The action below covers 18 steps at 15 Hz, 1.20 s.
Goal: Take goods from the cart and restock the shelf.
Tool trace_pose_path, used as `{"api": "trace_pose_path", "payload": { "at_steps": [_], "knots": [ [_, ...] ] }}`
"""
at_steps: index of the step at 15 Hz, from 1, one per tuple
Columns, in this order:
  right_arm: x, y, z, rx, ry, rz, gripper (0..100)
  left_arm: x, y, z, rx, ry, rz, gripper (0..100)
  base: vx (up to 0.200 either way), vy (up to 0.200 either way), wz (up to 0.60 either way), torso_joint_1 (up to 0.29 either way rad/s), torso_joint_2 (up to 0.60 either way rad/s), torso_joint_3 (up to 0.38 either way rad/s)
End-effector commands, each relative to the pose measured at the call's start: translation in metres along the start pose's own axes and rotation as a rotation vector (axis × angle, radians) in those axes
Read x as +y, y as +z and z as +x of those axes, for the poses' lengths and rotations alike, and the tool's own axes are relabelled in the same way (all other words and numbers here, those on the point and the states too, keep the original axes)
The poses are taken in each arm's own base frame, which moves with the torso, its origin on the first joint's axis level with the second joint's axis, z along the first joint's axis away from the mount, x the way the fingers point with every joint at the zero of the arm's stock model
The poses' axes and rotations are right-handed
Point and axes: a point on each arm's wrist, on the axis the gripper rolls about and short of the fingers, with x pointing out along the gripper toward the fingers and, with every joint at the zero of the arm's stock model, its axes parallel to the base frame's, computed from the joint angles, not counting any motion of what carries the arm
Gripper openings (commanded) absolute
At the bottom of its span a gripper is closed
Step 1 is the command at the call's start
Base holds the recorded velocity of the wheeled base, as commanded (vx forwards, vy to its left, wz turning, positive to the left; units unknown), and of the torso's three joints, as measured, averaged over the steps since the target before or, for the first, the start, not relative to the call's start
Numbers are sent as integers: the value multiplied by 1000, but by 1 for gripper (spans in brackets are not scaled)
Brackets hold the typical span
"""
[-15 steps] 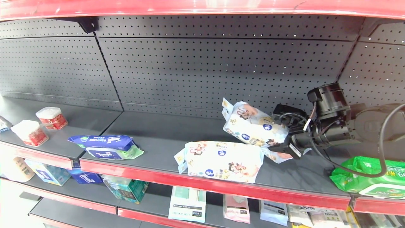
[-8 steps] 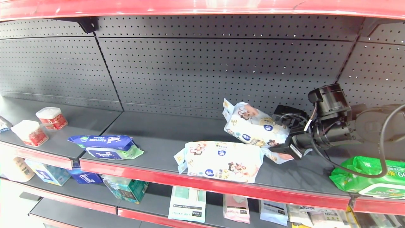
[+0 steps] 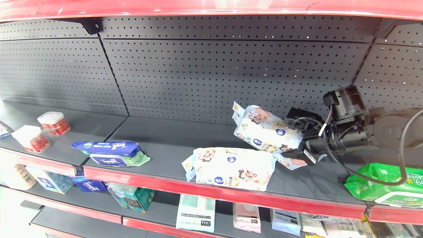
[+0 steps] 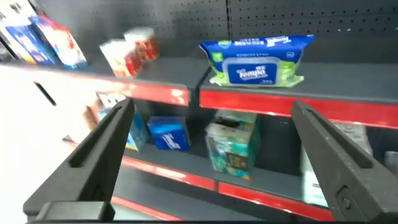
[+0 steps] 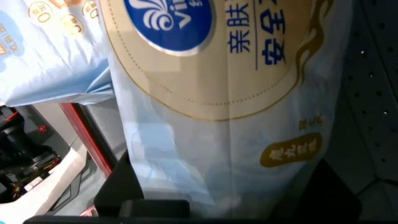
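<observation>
Right of the head view: the right arm (image 3: 391, 132), grey casing joined to a black cylindrical wrist, trailing looped black cables (image 3: 401, 155); the black right end effector (image 3: 295, 137) carries a white tag. The left end effector (image 4: 212, 106) has flat black fingers (image 4: 93, 162).

Bare shelf board (image 3: 165, 138) stretches between the blue pack (image 3: 110, 152) at left and the flat cartoon pack (image 3: 233, 168) at the near edge; a tilted pack (image 3: 264, 130) stands farther back, a green pack (image 3: 363, 193) at right.

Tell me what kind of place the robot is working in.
Most likely a shop aisle: a red-edged shelf with a pegboard back, holding packaged goods such as a blue wipes pack and a cartoon-print pack in the right gripper.
</observation>
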Motion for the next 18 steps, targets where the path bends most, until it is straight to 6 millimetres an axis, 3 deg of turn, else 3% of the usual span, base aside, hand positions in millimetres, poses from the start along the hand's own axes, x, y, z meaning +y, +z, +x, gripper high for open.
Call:
{"api": "trace_pose_path", "payload": {
  "at_steps": [1, 11, 15, 18],
  "knots": [
    [0, 1, -5, -8, -7, -3, 0, 0, 3, 0, -33, 4, 11, 100, 0, 0, 0, 0, 0, 0],
    [0, 1, -7, -8, -11, -9, 0, -1, -7, 2, 8, 29, -62, 100, 0, 0, 0, 0, 0, 0],
    [-1, 2, -8, -13, -16, -9, 0, -6, -6, 3, -11, -216, -65, 100, 0, 0, 0, 0, 0, 0],
    [-1, 3, -9, -17, -18, -11, 0, -4, -6, 2, -10, -129, -92, 100, 0, 0, 0, 0, 0, 0]
  ]
}}
